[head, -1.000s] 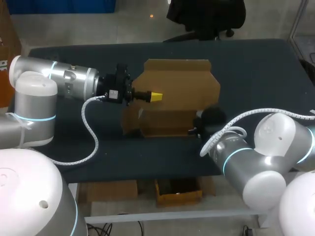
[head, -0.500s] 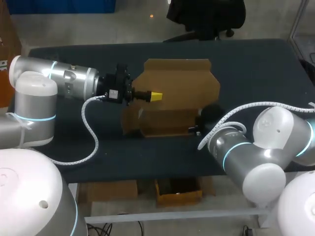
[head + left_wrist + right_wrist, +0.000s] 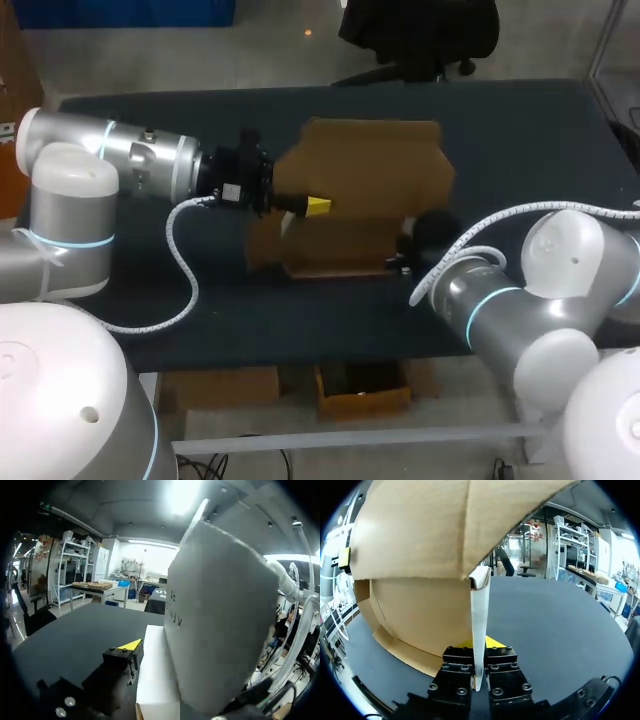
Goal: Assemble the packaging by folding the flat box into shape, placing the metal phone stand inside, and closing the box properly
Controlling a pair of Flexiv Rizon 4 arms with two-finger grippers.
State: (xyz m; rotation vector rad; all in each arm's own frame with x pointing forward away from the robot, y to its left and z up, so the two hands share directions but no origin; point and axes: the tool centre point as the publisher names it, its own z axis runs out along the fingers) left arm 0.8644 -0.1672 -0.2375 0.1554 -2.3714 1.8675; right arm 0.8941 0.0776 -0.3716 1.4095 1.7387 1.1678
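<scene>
Though the head view takes in the whole table (image 3: 520, 130), the right gripper (image 3: 479, 643) is hidden there behind its own black wrist at the box's right end. Only the right wrist view shows it.

- Right gripper: pinched narrow on a thin upright flap (image 3: 480, 610) of the box (image 3: 365, 180), one finger on each side and touching. The yellow tips are mostly covered by the finger blocks and the flap.
- Left gripper (image 3: 316, 205): at the box's left side, against the cardboard. In the left wrist view the box's large panel (image 3: 220, 620) stands close beside it and blocks what lies past it. Whether it grips the box cannot be told.
- Box: brown cardboard, partly folded, standing mid-table between the two arms. A tall back panel rises behind a lower front body. In the right wrist view the box arches over the gripper, and its upper part is cut off. The inside is partly visible in that view.
- Surface: dark cloth over the table, bare around the box. The near edge shows between the arms' housings.
- Writing: a few small dark marks (image 3: 173, 611) on the panel in the left wrist view, probably print, too small to read.
</scene>
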